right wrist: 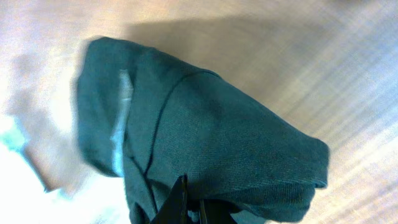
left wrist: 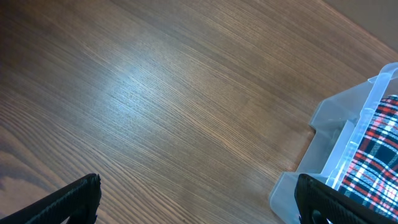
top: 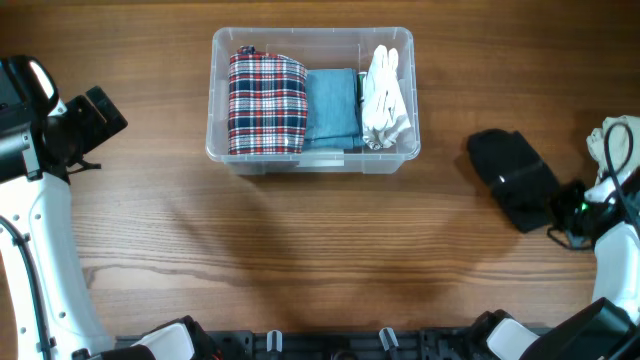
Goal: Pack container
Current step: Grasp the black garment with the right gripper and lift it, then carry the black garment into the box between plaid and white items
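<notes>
While my left pincer [left wrist: 199,202] hangs spread wide off the left end of the container [top: 320,160], with nothing between its fingers, my right pincer [right wrist: 194,202] is pressed together on a fold of a dark garment [top: 512,175]. That garment is well to the right of the container. My right wrist view is blurred, but the fold I grip is lifted off the counter.

The container stands upright on the counter, apart from both my arms. Inside it three folded pieces lie side by side: a plaid garment [top: 266,103] against the left wall, a blue garment [top: 331,108] in the middle touching it, and a white garment [top: 386,100] along the right wall. A small moulded tab shows on the container's near wall. From my left wrist I see one corner of the container, with a strip of plaid behind the clear wall.
</notes>
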You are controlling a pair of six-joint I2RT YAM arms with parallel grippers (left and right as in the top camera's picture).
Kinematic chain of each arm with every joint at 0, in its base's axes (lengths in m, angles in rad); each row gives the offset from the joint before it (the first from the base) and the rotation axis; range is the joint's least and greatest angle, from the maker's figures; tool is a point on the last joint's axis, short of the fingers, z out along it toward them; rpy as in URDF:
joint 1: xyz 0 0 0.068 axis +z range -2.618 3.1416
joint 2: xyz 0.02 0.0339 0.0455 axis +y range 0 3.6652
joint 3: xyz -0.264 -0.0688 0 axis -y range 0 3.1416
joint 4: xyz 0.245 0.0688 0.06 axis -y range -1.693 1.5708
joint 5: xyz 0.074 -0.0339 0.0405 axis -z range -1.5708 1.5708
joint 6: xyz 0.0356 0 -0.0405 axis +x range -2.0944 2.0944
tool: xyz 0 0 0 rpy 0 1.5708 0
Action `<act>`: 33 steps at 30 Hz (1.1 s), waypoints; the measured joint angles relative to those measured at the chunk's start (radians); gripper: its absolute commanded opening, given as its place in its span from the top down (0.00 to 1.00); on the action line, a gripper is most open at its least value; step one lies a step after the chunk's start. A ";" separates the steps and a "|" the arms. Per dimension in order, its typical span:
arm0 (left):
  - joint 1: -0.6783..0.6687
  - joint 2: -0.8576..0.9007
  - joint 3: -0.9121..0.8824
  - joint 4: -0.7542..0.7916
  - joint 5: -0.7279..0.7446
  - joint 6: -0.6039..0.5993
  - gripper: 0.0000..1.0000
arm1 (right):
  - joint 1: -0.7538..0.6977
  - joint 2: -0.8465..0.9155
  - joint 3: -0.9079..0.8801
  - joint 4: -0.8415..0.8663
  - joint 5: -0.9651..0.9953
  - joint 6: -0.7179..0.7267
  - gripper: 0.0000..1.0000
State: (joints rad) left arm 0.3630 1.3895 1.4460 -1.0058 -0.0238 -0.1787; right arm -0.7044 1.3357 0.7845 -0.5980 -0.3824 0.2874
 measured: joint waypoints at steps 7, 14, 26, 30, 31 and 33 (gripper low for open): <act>0.000 0.000 0.000 0.000 0.000 0.000 0.00 | 0.222 -0.010 0.230 -0.029 -0.071 -0.099 0.96; 0.000 0.000 0.000 0.000 0.000 0.000 0.00 | 0.351 -0.027 0.513 -0.023 -0.058 0.089 0.95; 0.000 0.000 0.000 0.000 0.000 0.000 0.00 | 0.920 -0.061 0.653 0.207 0.383 0.494 0.96; 0.000 0.000 0.000 -0.001 0.000 0.000 0.00 | 1.181 0.041 0.655 0.263 0.723 0.589 0.96; 0.000 0.000 0.000 -0.001 0.000 0.000 0.00 | 1.226 0.090 0.656 0.304 0.804 0.607 0.96; 0.000 0.000 0.000 0.000 0.000 0.000 0.00 | 1.276 0.156 0.657 0.331 0.878 0.634 0.96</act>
State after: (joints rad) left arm 0.3630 1.3895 1.4460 -1.0058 -0.0238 -0.1787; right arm 0.5713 1.4918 1.4410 -0.2672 0.4953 0.9215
